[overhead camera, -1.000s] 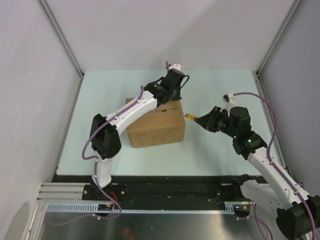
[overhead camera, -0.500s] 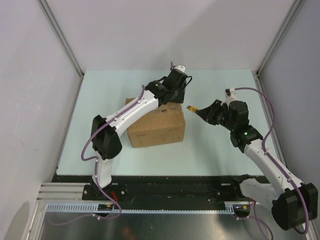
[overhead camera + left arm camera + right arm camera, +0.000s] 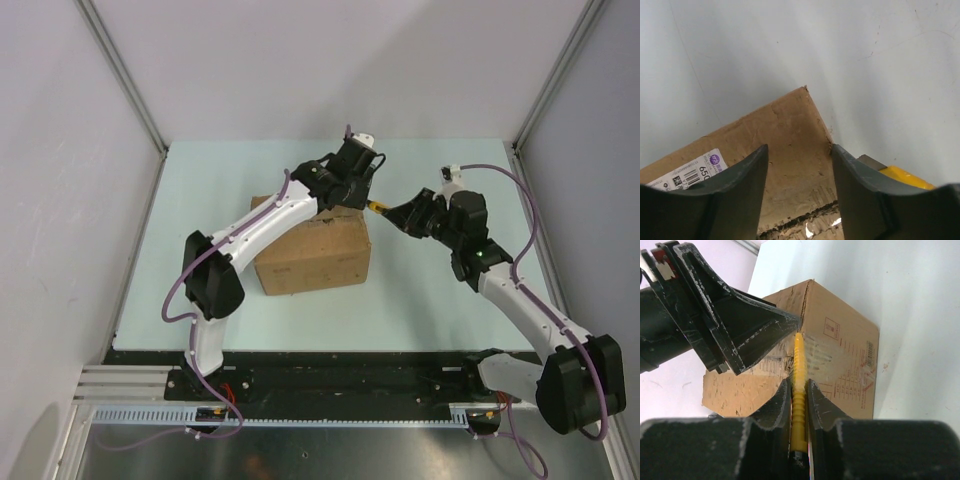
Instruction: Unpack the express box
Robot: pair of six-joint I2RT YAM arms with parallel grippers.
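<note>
The right gripper, pinching a yellow ribbed cutter, now reaches the brown corrugated cardboard express box. The left gripper is now spread. Risk: the cutter fouls the left gripper.

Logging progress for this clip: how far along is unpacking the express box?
Done: nothing opened; the express box sits with flaps shut and clear tape on it. In hand: the right gripper is shut on a yellow box cutter, its tip at the box's top edge, while the open left gripper hangs over the top. Left: cutting the tape, opening the flaps, emptying it.
</note>
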